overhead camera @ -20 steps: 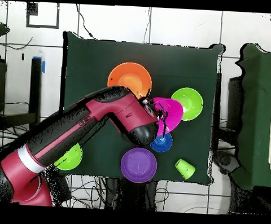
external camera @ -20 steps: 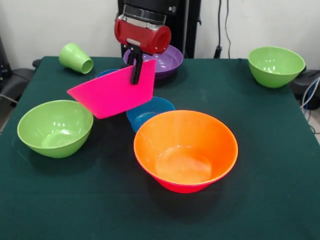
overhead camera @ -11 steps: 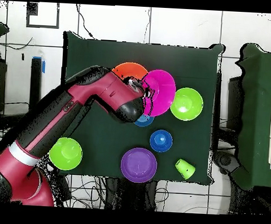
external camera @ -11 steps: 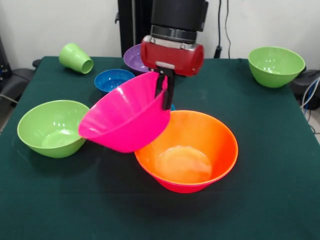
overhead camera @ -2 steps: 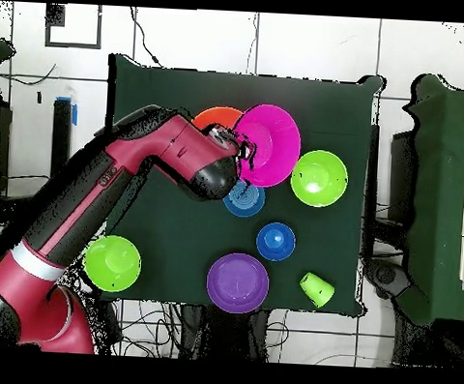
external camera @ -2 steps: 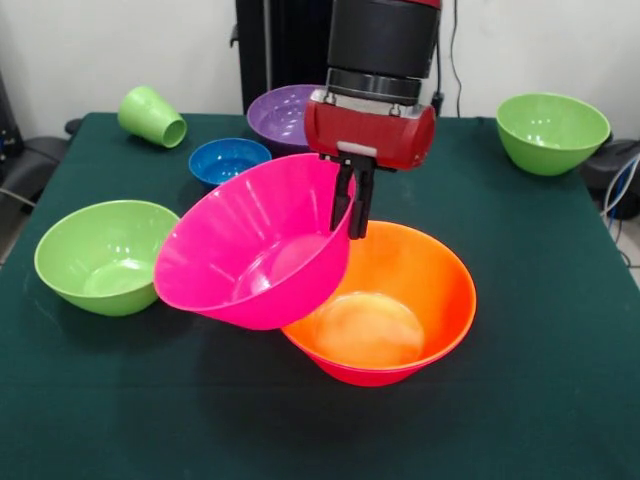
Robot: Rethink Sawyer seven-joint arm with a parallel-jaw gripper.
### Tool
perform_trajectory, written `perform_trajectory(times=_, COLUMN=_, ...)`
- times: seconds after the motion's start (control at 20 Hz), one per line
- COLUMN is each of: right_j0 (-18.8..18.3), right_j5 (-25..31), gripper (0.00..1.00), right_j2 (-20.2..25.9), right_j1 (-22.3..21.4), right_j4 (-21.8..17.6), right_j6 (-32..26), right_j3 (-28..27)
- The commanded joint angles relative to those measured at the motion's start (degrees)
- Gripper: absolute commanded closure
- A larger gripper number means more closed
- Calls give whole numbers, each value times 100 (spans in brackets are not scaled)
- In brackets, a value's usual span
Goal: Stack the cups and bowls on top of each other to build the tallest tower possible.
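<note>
- A green bowl (external camera @ -2 steps: 107, 255) sits by the desk (external camera @ -2 steps: 520, 400)'s left edge, at 9 o'clock.
- A light-green cup (external camera @ -2 steps: 151, 116) lies tipped at 11 o'clock.
- The hand (external camera @ -2 steps: 352, 205) is clamped on a pink bowl (external camera @ -2 steps: 250, 260)'s rim; that bowl hangs tilted, overlapping the orange bowl (external camera @ -2 steps: 390, 305).
- Bare cloth lies along 6 o'clock.
- Another green bowl (external camera @ -2 steps: 552, 130) stands at 2 o'clock.

Pink bowl (external camera @ -2 steps: 250, 255); orange bowl (external camera @ -2 steps: 400, 310); purple bowl (external camera @ -2 steps: 283, 115); dark-green cloth (external camera @ -2 steps: 540, 330).
</note>
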Motion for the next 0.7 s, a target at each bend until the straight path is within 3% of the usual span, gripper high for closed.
perform_trajectory(times=0.05, right_j0=-36, right_j5=998, gripper=100, right_j2=1029, right_j1=128, right_j4=101, right_j6=891, right_j3=-362)
perform_trajectory(times=0.5, right_j0=225, right_j5=1747, gripper=100, right_j2=2221, right_j1=-420, right_j4=-346, right_j6=848, right_j3=-134)
perform_trajectory(times=0.7, right_j0=312, right_j5=1962, gripper=100, right_j2=2470, right_j1=-567, right_j4=-447, right_j6=816, right_j3=-119)
